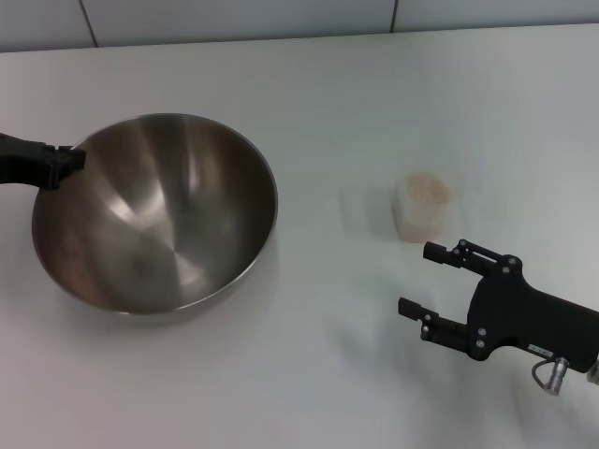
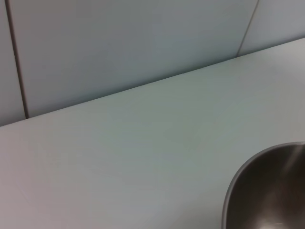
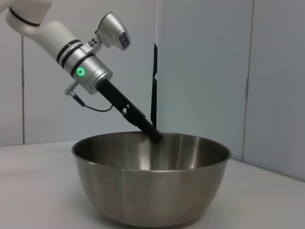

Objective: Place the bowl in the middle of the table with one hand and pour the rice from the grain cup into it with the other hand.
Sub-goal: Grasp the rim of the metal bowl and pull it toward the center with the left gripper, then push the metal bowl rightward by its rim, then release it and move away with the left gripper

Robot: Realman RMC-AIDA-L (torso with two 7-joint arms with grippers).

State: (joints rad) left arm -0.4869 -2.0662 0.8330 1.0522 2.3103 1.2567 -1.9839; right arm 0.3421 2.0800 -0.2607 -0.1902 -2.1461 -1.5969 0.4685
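The steel bowl (image 1: 154,215) is on the left part of the white table (image 1: 309,103). My left gripper (image 1: 67,163) is shut on its far-left rim; from the right wrist view its fingers (image 3: 155,136) clamp the bowl's (image 3: 150,181) back rim. In the left wrist view only a curved piece of the bowl (image 2: 259,191) shows. To the right stands the clear grain cup (image 1: 423,208), upright, with pale rice (image 1: 426,190) inside. My right gripper (image 1: 421,279) is open just in front of the cup, fingers pointing left, not touching it.
A tiled wall (image 1: 281,19) runs along the table's far edge. The left arm (image 3: 81,67) slants down to the bowl from the left. Bare tabletop (image 1: 328,281) lies between bowl and cup.
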